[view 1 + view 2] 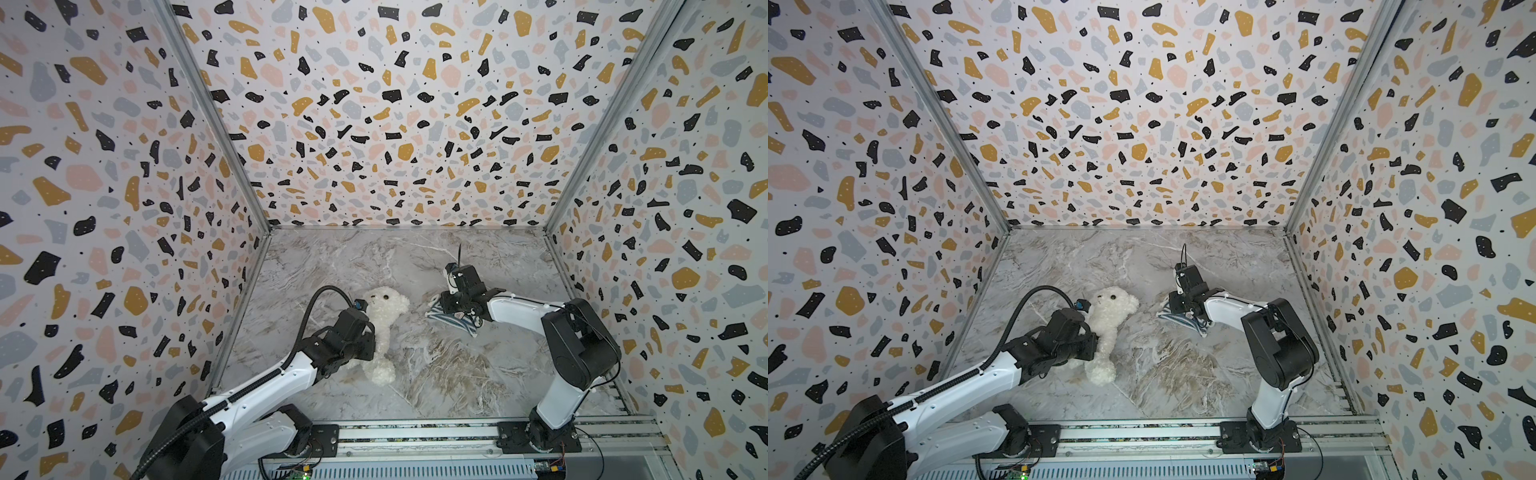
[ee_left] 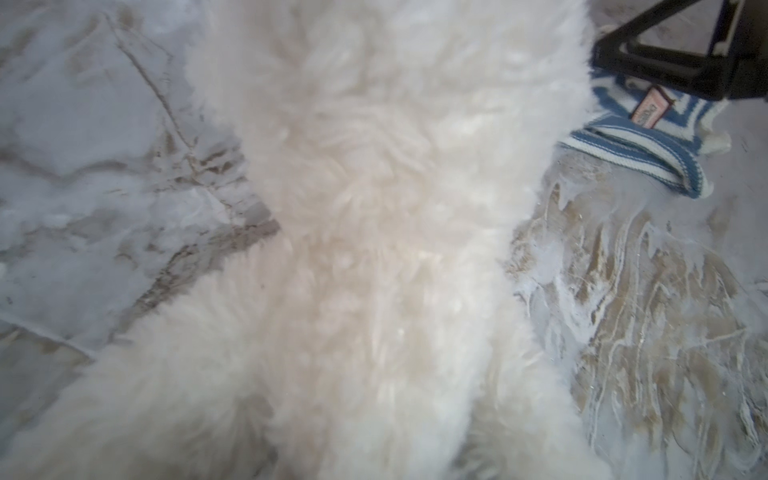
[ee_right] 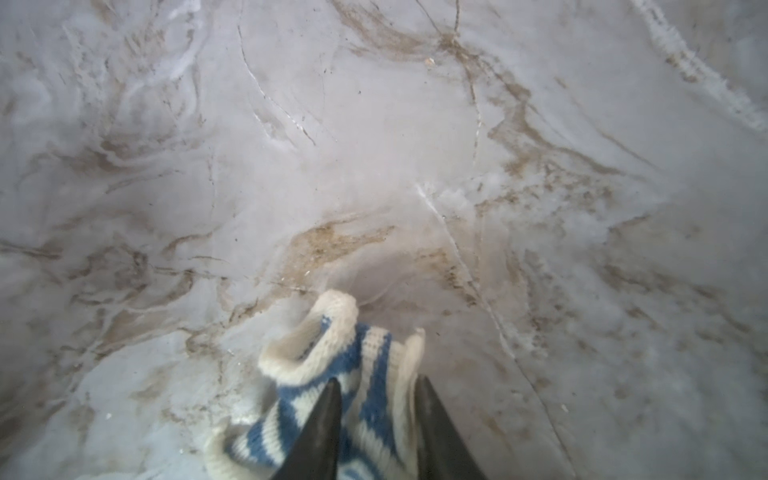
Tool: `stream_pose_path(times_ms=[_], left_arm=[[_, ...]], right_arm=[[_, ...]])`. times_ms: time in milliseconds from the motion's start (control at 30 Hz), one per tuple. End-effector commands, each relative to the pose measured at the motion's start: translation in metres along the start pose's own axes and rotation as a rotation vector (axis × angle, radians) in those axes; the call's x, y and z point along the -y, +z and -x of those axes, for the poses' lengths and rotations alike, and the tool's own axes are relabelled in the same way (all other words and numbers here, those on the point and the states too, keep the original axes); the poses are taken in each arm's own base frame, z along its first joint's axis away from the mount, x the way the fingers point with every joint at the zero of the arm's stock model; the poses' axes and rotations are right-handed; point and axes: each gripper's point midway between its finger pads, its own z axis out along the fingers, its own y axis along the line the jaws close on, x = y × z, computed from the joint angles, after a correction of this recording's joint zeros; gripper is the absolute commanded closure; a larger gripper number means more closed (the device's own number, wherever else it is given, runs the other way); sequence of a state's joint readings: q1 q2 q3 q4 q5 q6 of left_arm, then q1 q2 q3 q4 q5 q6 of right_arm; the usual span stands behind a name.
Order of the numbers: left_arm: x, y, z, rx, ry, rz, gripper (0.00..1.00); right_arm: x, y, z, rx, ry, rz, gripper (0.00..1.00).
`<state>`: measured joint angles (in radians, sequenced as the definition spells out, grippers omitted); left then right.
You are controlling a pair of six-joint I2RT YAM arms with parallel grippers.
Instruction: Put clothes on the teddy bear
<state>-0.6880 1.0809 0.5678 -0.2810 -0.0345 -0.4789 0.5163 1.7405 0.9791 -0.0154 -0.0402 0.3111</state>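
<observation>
Looking down in both top views, we take twelve o'clock as the far wall. The teddy bear (image 1: 384,328) lies face up on the marble table (image 1: 457,374), left of centre. Its long axis runs almost straight from twelve o'clock, where the head is, to six o'clock, where the legs are. The left gripper (image 1: 371,345) sits against the bear's flank from nine o'clock. Its wrist view is filled with fur and shows no fingers, but it stands nearly closed and most likely has the bear in hand.

The striped shirt (image 1: 455,321) lies at about three o'clock from the bear's head, near it but apart, with bare marble between. The right gripper (image 3: 376,386) is down on the shirt's end nearest the bear. Its jaws stand part-way apart, astride a rumpled fold of knit. The fabric between them does not look squeezed, so we judge it has no hold.

The coming move, as we judge it, turns on this: the bear's head lies at nine o'clock from the right claw, so the shirt must travel that way and go on head first. The right arm is nearer the shirt, the left nearer the bear.

No box, tray or bowl is in view, and nothing of the bear is inside the shirt.
</observation>
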Motion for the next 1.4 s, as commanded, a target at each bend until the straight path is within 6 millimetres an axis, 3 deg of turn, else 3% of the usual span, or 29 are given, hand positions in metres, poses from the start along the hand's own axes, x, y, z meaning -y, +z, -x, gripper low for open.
stream_pose_path(times_ms=[0, 133, 367, 600, 933, 1267, 1367], left_arm=[[0.025, -0.007, 0.015, 0.037, 0.057, -0.069, 0.87], [0.034, -0.008, 0.002, 0.002, 0.092, -0.085, 0.88], [0.054, -0.015, -0.015, -0.018, 0.128, -0.134, 0.88], [0.063, -0.016, -0.025, -0.013, 0.131, -0.14, 0.88], [0.074, -0.012, -0.035, -0.012, 0.123, -0.161, 0.87], [0.072, -0.012, -0.035, 0.0, 0.114, -0.164, 0.86], [0.071, -0.013, -0.035, 0.003, 0.115, -0.155, 0.87]], right_arm=[[-0.001, -0.027, 0.017, 0.041, -0.024, -0.011, 0.56], [0.004, -0.054, 0.005, 0.025, -0.066, -0.033, 0.45], [0.001, -0.072, -0.033, -0.068, -0.129, -0.003, 0.46], [0.002, -0.058, -0.054, -0.157, -0.184, -0.001, 0.5], [0.01, -0.035, -0.058, -0.205, -0.219, -0.044, 0.61], [0.017, -0.029, -0.057, -0.207, -0.222, -0.086, 0.72], [0.018, -0.028, -0.058, -0.205, -0.221, -0.091, 0.79]])
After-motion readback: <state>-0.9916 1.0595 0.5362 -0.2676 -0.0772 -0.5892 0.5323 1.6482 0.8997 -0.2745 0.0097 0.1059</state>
